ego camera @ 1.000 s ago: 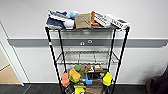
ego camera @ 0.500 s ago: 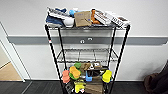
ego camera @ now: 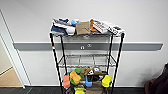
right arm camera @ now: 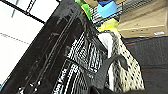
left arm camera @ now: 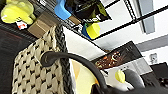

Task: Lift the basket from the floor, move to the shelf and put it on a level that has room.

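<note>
The basket [left arm camera: 37, 72], cream-and-dark weave with a pale rim, shows close up in the left wrist view. Its dark handle [left arm camera: 75, 58] arches into my left gripper [left arm camera: 100, 89], which is shut on it. In the right wrist view the basket [right arm camera: 127, 70] hangs above the dark carpet floor [right arm camera: 155, 55]. Its other handle [right arm camera: 110, 62] runs into my right gripper [right arm camera: 97, 89], also shut on it. The shelf [ego camera: 55, 62], a black wire rack, stands straight ahead against the wall. Its middle level [ego camera: 86, 65] is bare.
The top tier [ego camera: 86, 35] is crowded with boxes and packets. Coloured toys [ego camera: 75, 77] fill the lower tier. A brown cardboard box [right arm camera: 145, 20] sits near the rack's foot. A doorway with tan flooring [ego camera: 7, 80] opens at left. A dark object [ego camera: 160, 83] stands at right.
The whole head picture has shifted a little, so the rack sits slightly lower in it: the camera moved. Nothing on the rack has changed.
</note>
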### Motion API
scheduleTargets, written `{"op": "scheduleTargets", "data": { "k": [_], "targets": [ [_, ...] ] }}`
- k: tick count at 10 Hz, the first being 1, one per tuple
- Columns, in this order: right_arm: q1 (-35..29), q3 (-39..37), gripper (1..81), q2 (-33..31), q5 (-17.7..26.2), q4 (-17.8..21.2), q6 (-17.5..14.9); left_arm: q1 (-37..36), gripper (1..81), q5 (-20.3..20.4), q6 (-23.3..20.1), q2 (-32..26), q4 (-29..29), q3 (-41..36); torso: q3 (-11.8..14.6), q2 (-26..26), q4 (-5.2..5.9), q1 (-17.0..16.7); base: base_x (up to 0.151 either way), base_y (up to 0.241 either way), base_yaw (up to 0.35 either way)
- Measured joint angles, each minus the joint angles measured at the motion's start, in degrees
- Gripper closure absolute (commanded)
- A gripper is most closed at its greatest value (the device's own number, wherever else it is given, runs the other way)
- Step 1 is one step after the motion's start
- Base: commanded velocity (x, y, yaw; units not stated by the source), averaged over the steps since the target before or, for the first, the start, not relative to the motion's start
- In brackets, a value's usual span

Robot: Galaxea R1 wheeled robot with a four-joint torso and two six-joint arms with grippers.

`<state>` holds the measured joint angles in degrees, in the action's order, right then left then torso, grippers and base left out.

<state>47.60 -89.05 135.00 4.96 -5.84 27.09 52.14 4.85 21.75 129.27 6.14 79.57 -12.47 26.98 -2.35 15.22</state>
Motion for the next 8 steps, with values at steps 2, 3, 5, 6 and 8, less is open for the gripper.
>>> {"op": "scheduleTargets", "data": {
  "k": [2,3,5,6,8],
  "targets": [
    [0.35,0.18,81.1,-0.44,0.05,0.00,0.00,0.01,81.1,0.00,0.00,0.09,0.00,-0.20,2.27,-3.28,0.00,-2.29,0.000,0.000,0.000],
    [0.63,0.22,81.1,-0.44,0.18,0.00,0.00,0.34,81.1,-0.20,0.02,0.17,0.00,-0.30,2.80,-4.74,0.00,-3.23,0.000,0.000,0.000],
    [0.84,0.22,81.1,-0.40,0.27,0.00,0.02,0.32,81.1,-0.06,0.02,0.22,0.00,-0.29,3.02,-8.44,0.00,-5.57,0.000,0.000,0.000],
    [0.82,0.22,81.1,-0.40,0.29,0.00,0.02,0.54,81.1,-0.09,0.00,0.22,0.00,-0.29,3.02,-10.34,0.00,-6.84,0.000,0.000,0.000],
    [0.82,0.22,81.1,-0.27,0.27,0.00,0.00,0.61,81.1,-0.06,0.02,0.24,0.00,-0.29,3.04,-14.21,0.00,-9.33,0.000,0.000,0.000]
  ]
}}
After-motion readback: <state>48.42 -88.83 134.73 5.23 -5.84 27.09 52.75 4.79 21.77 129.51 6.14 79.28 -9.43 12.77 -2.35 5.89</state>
